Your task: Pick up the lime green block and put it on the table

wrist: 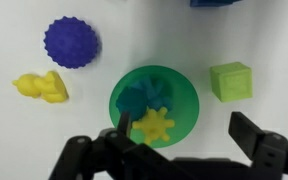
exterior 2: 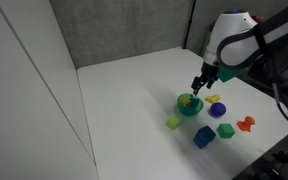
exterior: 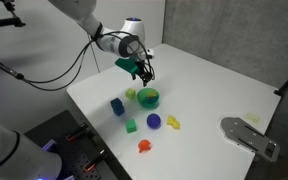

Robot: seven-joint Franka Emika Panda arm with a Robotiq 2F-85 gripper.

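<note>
The lime green block (wrist: 231,80) rested on the white table (wrist: 274,40), just beside the round green bowl (wrist: 192,88), with a narrow strip of table visible between them. The bowl held a yellow star-shaped piece (wrist: 154,126) and a teal piece (wrist: 144,98). The jaws were spread wide and held nothing. In the wrist view they hung above the bowl's near side. A purple spiky ball (wrist: 71,42) and a yellow toy piece (wrist: 39,87) lay on the table on the bowl's opposite side from the block.
</note>
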